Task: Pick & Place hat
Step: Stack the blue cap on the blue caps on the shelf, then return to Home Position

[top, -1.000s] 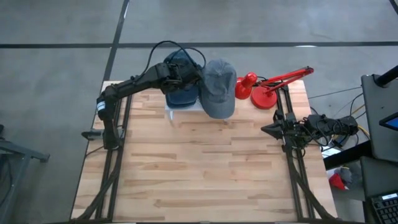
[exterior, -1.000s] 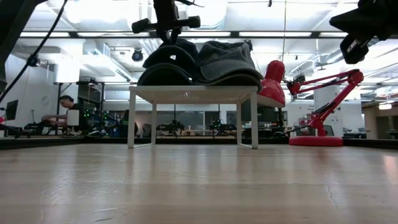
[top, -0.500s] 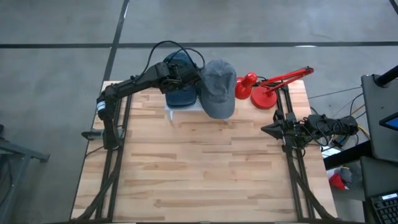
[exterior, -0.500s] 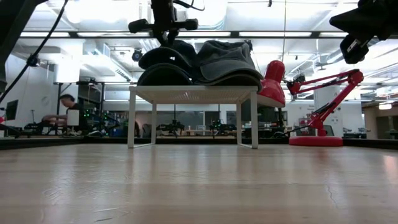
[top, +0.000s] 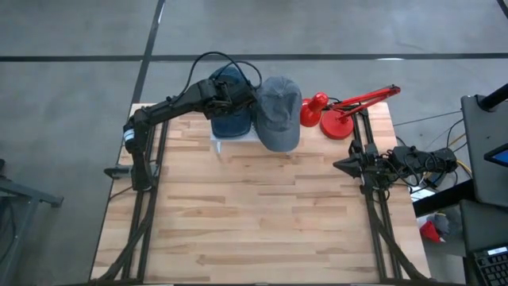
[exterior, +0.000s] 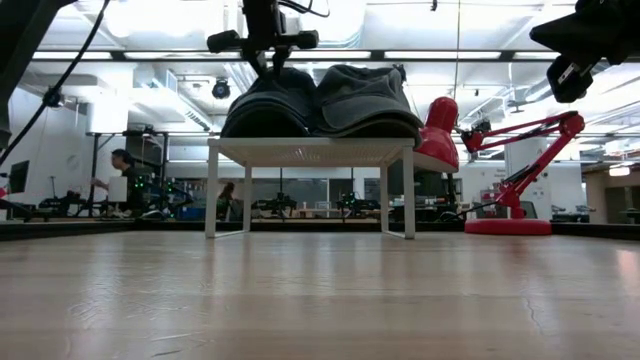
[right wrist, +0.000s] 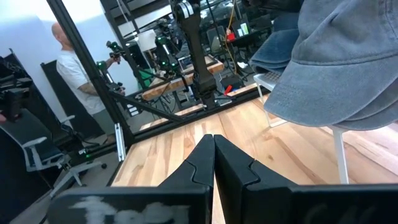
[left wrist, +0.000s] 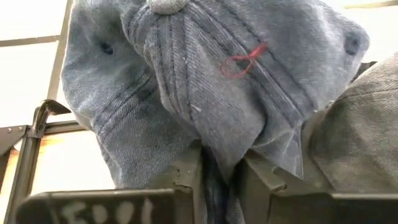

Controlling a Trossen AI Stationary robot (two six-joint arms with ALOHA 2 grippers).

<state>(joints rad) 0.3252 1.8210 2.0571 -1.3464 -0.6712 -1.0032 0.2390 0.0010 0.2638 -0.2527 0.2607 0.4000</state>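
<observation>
Here, the dark blue denim hat (top: 230, 105) is sitting on the small white stand (top: 225, 144) at the far side of the tabletop (top: 254, 214), pressed against the grey hat (top: 279, 111) lying beside it on the same stand. The left end effector (top: 235, 90) is reaching in over the blue hat's crown, and in the left wrist view its two fingers (left wrist: 186, 171) have a fold of the denim (left wrist: 211, 74) between them, starting to open on the cloth. In the low view both hats are resting side by side on the stand top (exterior: 310, 149). A red desk lamp (top: 340, 111) is standing just beside the grey hat toward the right. The right end effector (right wrist: 214, 149) is waiting at the tabletop's right edge with its fingers pressed together, gripping nothing. A person (right wrist: 78, 71) is standing in the room beyond.
</observation>
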